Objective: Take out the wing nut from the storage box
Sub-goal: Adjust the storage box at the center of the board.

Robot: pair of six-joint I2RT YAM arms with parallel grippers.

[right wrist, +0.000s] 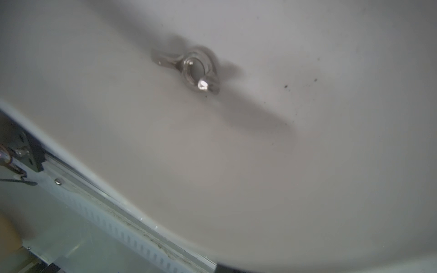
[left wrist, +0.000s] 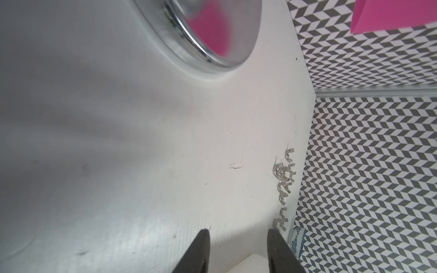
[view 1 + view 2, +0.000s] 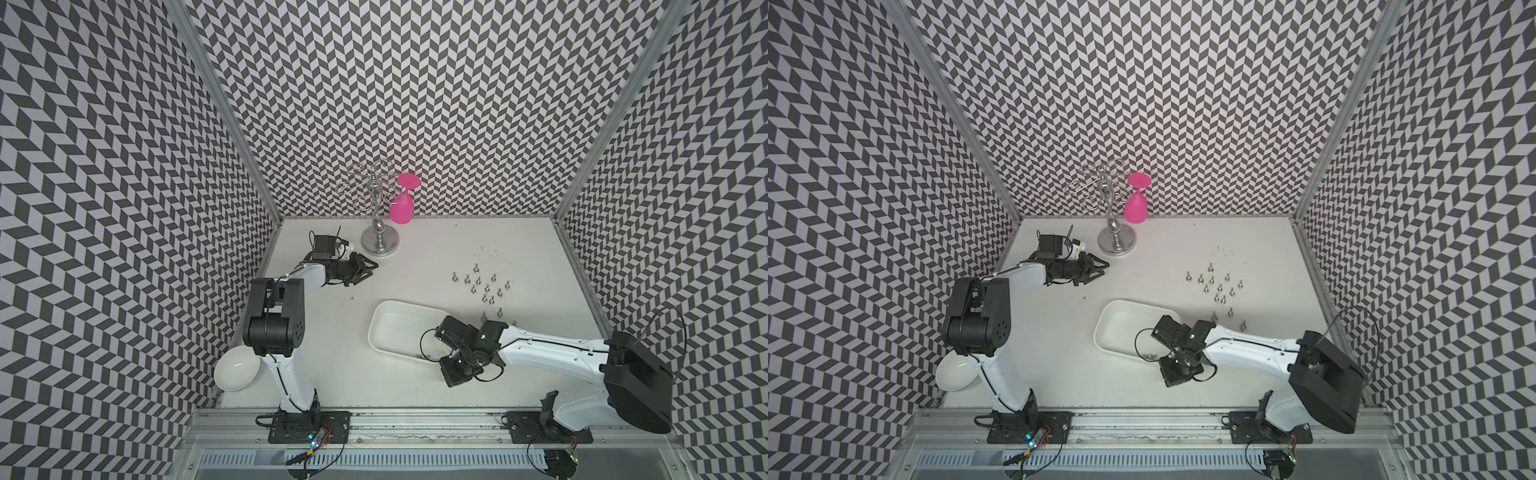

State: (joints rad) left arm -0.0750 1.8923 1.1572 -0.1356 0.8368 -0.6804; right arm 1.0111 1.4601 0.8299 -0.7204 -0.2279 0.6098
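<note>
The storage box is a shallow white tray near the table's middle, seen in both top views. One silver wing nut lies flat on its floor near the front rim; it also shows in both top views. My right gripper hangs over the box's near right end, just right of the nut. Its fingers are hidden under the wrist and nothing shows between them. My left gripper lies low over the table at the back left, open and empty.
Several loose wing nuts lie on the table behind the box, to the right. A chrome glass rack with a pink glass stands at the back, beside the left gripper. A round white bowl sits front left. A blue-patterned bowl shows by the right wall.
</note>
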